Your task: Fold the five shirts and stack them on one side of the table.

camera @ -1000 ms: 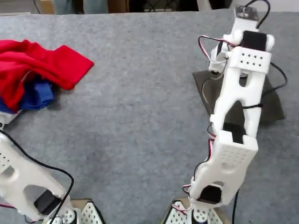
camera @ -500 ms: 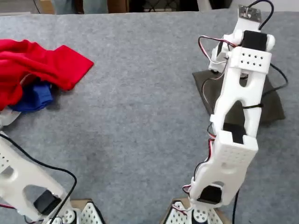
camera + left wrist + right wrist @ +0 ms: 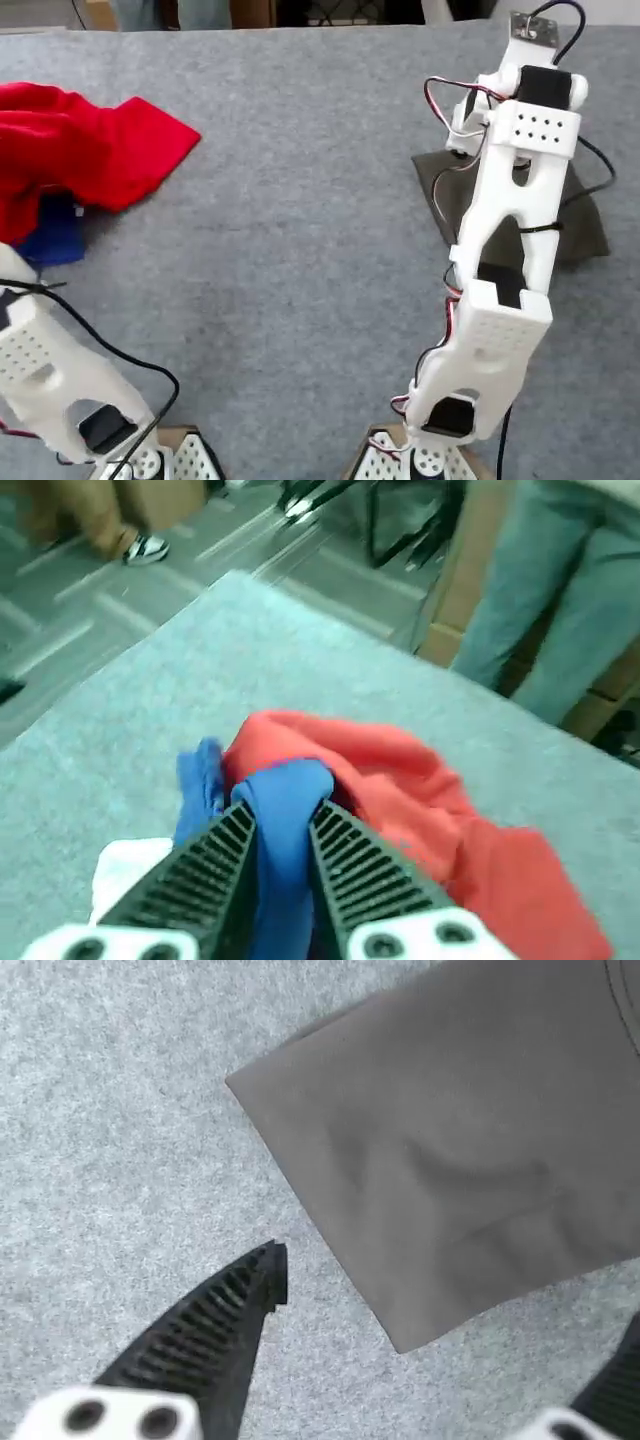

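Two pincers noted | left pincer point(image 3: 282, 818) clenched on blue shirt point(image 3: 283, 785), which lay at the left edge of the surface point(image 3: 300, 250), partly under red shirt point(image 3: 100, 150), stretching away from the jaws toward that heap | left arm nearer heap | right pincer point(image 3: 450, 1305) released above folded dark shirt point(image 3: 460, 1150), well apart, far right.

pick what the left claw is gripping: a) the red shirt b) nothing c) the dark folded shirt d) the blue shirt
d: in the left wrist view the left claw is shut on a bunched fold of the blue shirt, and the red shirt lies just beyond it, outside the grip.
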